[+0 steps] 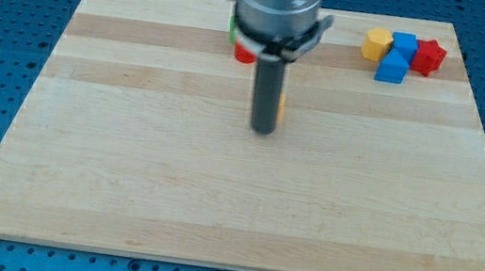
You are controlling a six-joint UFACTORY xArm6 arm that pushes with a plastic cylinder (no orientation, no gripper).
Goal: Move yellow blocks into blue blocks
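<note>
Camera view | my tip [264,131] touching yellow block [281,109] sliver; jaws: none; smooth wood board [123,176]

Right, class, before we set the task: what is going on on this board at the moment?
A robot arm with a dark rod is working on a wooden board. My tip sits near the board's middle, with a sliver of a yellow block showing just at its right. At the view's top right, a yellow block already sits against two blue blocks, with a red block beside them. Behind the arm, bits of a red block and something green peek out.
</note>
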